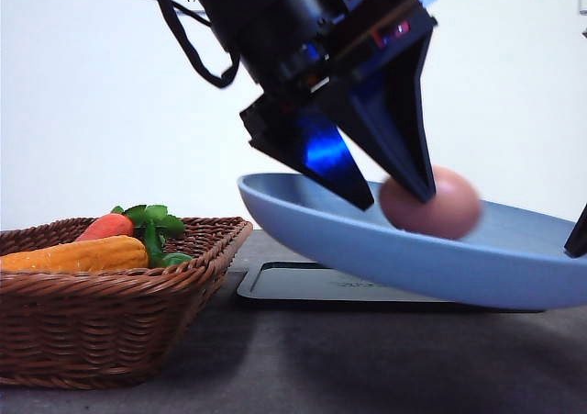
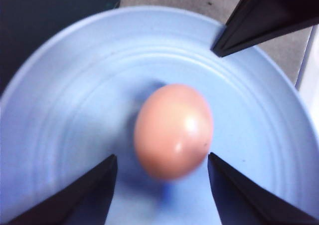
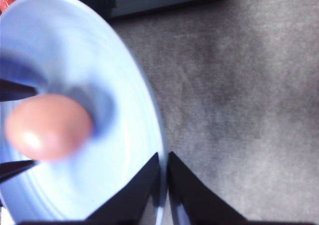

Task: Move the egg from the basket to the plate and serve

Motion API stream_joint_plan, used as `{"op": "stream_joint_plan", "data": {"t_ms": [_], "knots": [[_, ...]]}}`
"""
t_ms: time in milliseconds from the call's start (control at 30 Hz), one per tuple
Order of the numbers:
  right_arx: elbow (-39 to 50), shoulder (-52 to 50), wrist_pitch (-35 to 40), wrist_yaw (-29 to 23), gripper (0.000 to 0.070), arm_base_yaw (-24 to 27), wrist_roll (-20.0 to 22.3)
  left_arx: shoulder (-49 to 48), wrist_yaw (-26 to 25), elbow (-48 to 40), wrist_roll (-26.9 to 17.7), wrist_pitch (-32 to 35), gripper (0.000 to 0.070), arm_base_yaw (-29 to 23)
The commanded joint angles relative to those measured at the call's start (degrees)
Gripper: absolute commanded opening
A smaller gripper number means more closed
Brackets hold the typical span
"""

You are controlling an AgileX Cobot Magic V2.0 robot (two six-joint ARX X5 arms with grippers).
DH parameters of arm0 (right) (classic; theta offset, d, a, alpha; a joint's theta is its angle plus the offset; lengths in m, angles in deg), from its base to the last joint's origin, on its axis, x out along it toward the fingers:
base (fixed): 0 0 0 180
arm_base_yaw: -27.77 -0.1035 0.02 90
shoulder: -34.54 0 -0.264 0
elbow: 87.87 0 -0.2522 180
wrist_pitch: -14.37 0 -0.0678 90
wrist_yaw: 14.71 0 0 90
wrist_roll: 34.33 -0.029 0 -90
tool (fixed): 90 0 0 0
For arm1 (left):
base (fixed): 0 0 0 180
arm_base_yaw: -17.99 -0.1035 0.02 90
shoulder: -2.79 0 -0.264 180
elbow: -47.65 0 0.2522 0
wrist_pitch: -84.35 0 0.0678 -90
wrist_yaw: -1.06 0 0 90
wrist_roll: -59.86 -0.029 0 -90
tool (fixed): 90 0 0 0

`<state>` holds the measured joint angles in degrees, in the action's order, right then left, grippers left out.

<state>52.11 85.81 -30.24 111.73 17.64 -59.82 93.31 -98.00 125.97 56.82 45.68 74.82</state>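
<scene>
The pinkish-brown egg (image 1: 431, 203) lies inside the blue plate (image 1: 321, 226), blurred in all views. My left gripper (image 1: 396, 198) hangs over the plate, open, with one dark finger on each side of the egg (image 2: 172, 130) and a gap to both. The plate is off the table and tilted, its right side lower. My right gripper (image 3: 163, 157) is shut on the plate's rim (image 3: 149, 110), and one of its fingers (image 1: 578, 235) shows at the plate's right edge. The brown wicker basket (image 1: 101, 313) stands at the left.
An orange carrot (image 1: 105, 226), a long yellow-orange vegetable (image 1: 78, 253) and green leaves (image 1: 156, 223) lie in the basket. A flat black tray (image 1: 312, 285) sits on the grey table under the raised plate. Bare grey tabletop (image 3: 239, 85) lies to the plate's right.
</scene>
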Motion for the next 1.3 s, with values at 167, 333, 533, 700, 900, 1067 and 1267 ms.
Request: {"op": "stream_joint_plan", "data": {"t_ms": [167,333,533,700,900,1067,1267], "knots": [[-4.67,5.41,-2.82,-2.42,0.0,-0.15,4.17,-8.42,0.17,1.4,1.17,-3.71,0.0376,-1.81],[-12.05,14.22,-6.19,-8.0,0.0,-0.12,8.94,-17.09,0.25,1.4,1.54,-6.59,0.0376,-4.33],[-22.36,27.25,-5.87,-9.53,0.0,1.19,12.26,-27.74,2.65,1.4,2.22,-10.94,0.0376,-7.8],[-30.52,37.97,-2.4,-9.51,0.0,2.42,12.51,-35.2,6.97,1.4,2.22,-15.19,0.0376,-9.69],[-39.08,49.03,-0.08,-9.51,0.0,3.26,12.5,-40.88,9.87,1.4,2.42,-18.57,0.0376,-10.22],[-42.42,54.64,1.58,-9.53,0.0,3.54,12.55,-42.77,10.69,1.4,2.71,-20.61,0.0376,-10.22],[-42.49,55.55,2.21,-9.48,0.0118,3.54,12.74,-42.66,10.8,1.4,3.36,-21.79,0.0376,-10.22]]}}
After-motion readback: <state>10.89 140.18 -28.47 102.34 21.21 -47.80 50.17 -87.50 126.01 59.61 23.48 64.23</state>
